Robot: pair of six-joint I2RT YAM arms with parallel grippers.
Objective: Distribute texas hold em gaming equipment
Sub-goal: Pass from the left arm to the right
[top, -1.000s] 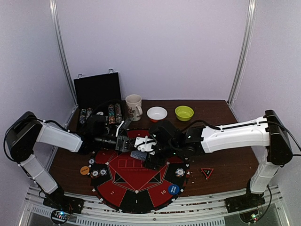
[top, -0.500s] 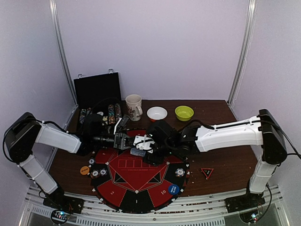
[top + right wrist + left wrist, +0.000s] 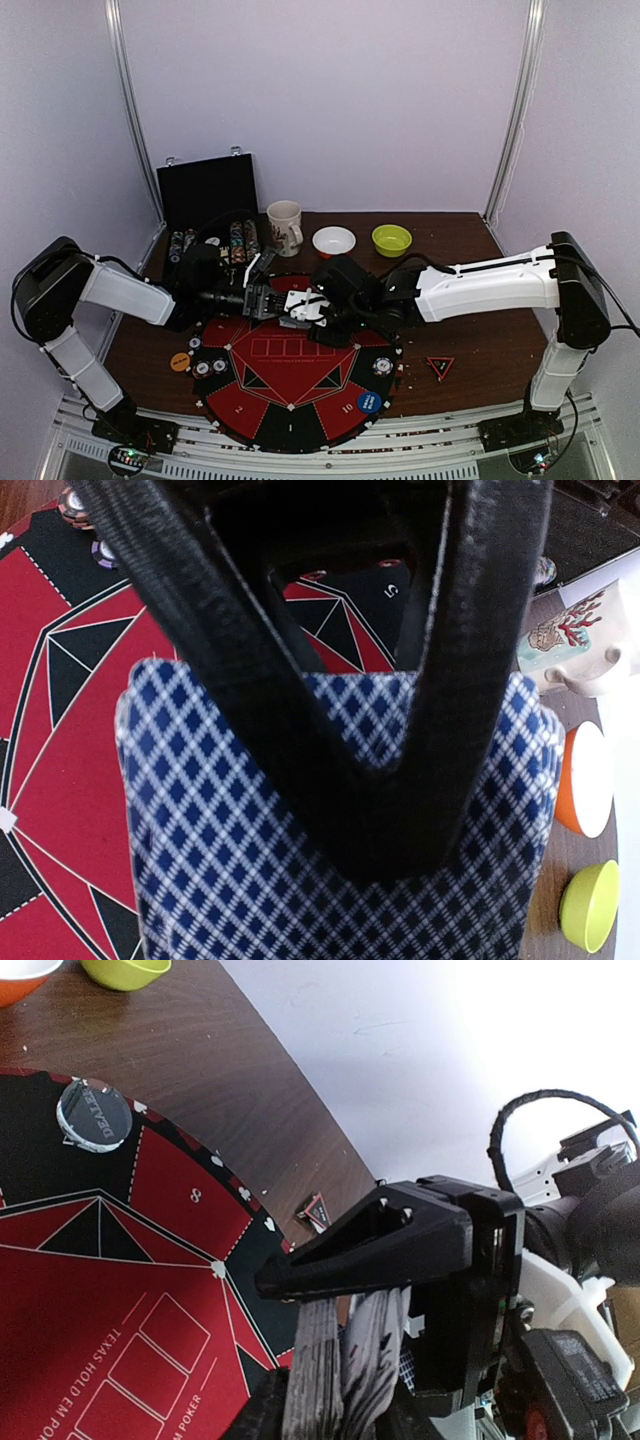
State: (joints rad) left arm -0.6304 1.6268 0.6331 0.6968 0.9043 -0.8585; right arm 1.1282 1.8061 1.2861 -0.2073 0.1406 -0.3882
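Blue-and-white diamond-backed playing cards (image 3: 200, 880) sit above the far half of the round mat (image 3: 290, 390), edges splayed between the fingers of the left gripper (image 3: 268, 300), the right gripper (image 3: 300, 310) reaching over their backs; whether either actually clamps them cannot be told.

Soft, even light fills the overhead view; pale walls (image 3: 330, 100) bright, the dark table (image 3: 480, 345) dim, shadows faint. The left wrist view blows out white at upper right. Close in the right wrist view, the playing cards (image 3: 330, 880) blur slightly
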